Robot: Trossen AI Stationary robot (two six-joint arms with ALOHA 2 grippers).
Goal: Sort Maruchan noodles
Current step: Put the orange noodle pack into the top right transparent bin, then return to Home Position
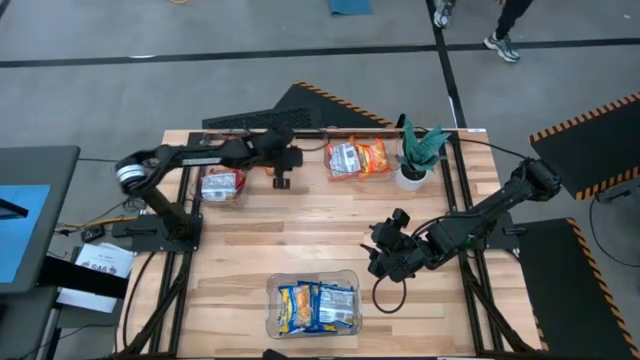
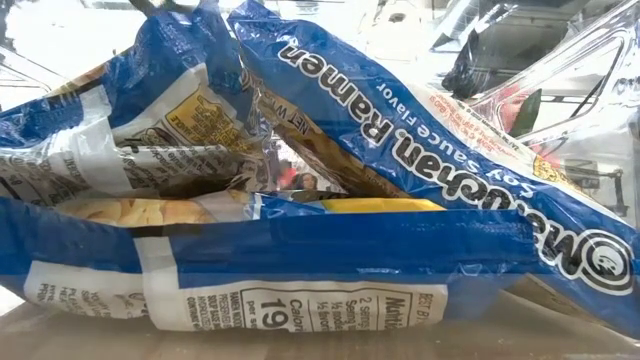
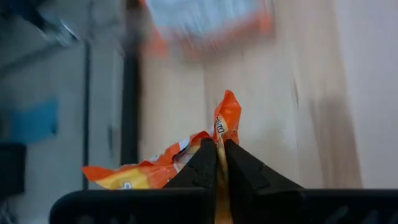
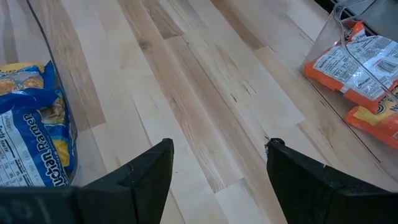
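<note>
My left gripper (image 3: 221, 155) is shut on an orange noodle packet (image 3: 140, 173) and hovers over the far part of the table (image 1: 283, 178), between two clear bins. One of these bins (image 1: 222, 187) holds red-and-silver packets, the other (image 1: 357, 158) orange packets. A third bin (image 1: 313, 305) at the near edge holds blue-and-yellow packets (image 2: 300, 200), which fill the low view. My right gripper (image 4: 217, 162) is open and empty above bare wood (image 1: 385, 262), right of the blue bin. My left gripper pinches the orange packet between its two fingers at a crumpled edge (image 3: 225, 121), which sticks out past the fingertips. The rest of the packet trails off to one side behind the fingers. It looks lifted off the table.
A green potted plant (image 1: 415, 155) stands at the far right, beside the orange bin. Bare wood lies across the table's middle (image 1: 320, 230). In the right wrist view a blue packet (image 4: 31, 130) and the orange packets (image 4: 367, 68) show to either side.
</note>
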